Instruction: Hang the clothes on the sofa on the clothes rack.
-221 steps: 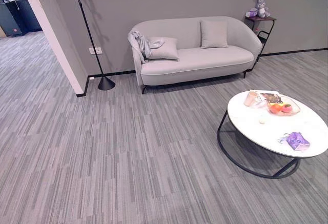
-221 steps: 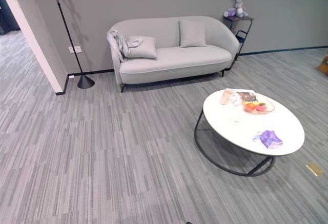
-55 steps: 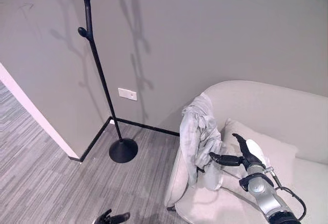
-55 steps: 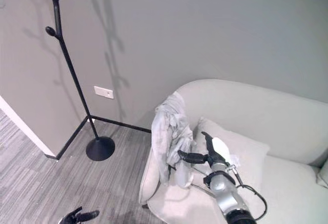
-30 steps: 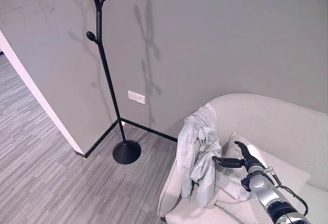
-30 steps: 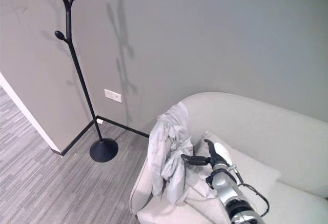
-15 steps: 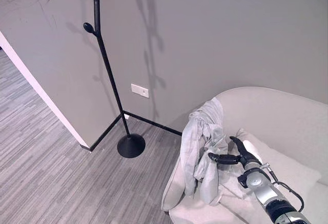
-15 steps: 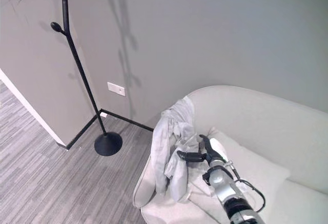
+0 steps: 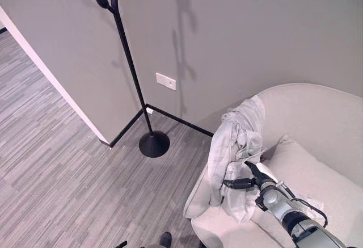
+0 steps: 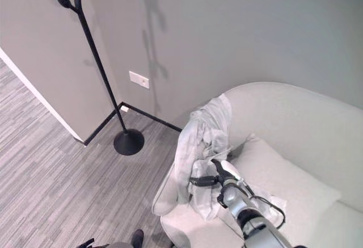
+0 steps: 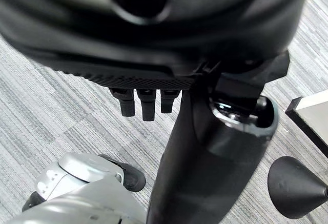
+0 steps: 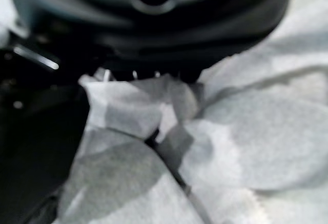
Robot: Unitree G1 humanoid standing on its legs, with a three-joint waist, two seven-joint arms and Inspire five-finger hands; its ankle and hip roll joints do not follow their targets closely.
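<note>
We note the right robot hand (image 9: 249, 179) has moved in against the grey garment (image 9: 235, 146) draped over the sofa (image 9: 317, 123) arm; its fingers are still open. Closing on the cloth looks next.

No text, label, number or sign is showing legibly anywhere. The white wall plate (image 9: 165, 81) beside the clothes rack (image 9: 129, 66) is appearing blank, and the grey clothes (image 9: 233, 146) over the sofa (image 9: 317, 123) arm are bearing no readable print.
</note>
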